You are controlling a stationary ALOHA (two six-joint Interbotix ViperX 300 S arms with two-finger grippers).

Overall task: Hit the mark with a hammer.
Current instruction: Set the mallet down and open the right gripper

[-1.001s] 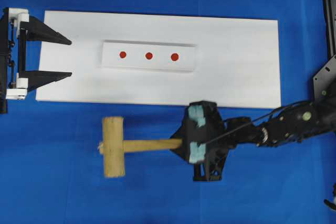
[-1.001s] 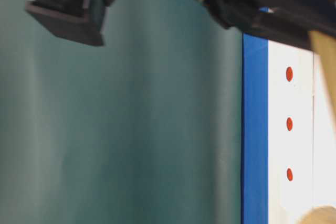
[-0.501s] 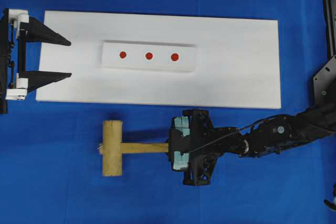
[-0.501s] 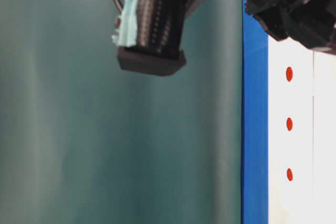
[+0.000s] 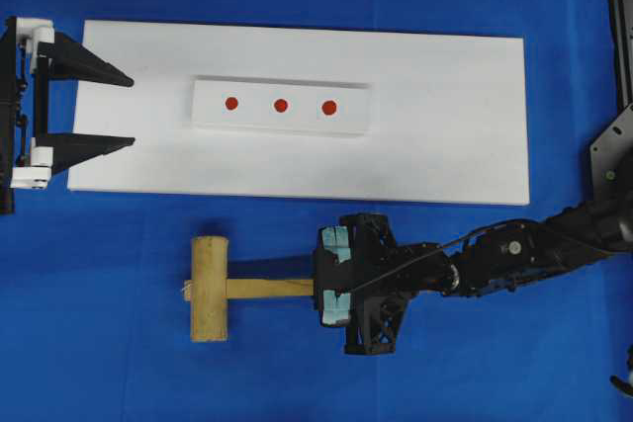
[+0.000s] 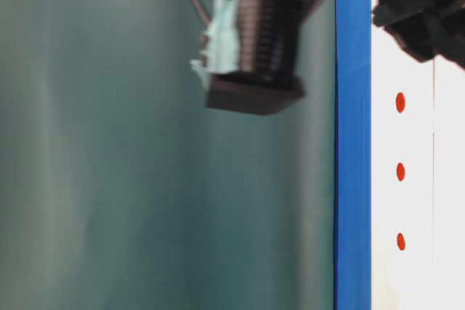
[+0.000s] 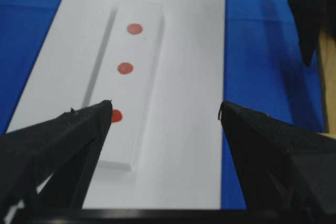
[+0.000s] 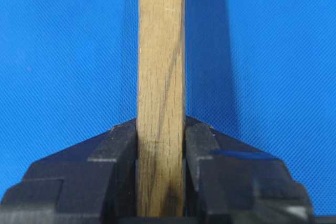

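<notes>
Seen from overhead, the right gripper lay nearest, at about five o'clock of the frame's centre, its jaws clamped on the flat handle of the hammer. The right wrist view showed the same grip close up: both black fingers pressed against the sides of the wooden handle, which ran straight away from the camera over the blue table. The mallet's handle pointed toward nine o'clock from the gripper, ending in the thick cylindrical head at about seven o'clock of the frame, the head lying crosswise to the handle.

Farther off, past the hammer, sat the large white board, and on it, toward twelve o'clock of centre, the raised white block carrying three red dots in a row. The mark was the dot at the three o'clock end of that row, well apart from the hammer head.

At nine o'clock, at the board's short edge, the left gripper stood wide, empty, its two black fingers pointing along the board toward the block.
</notes>
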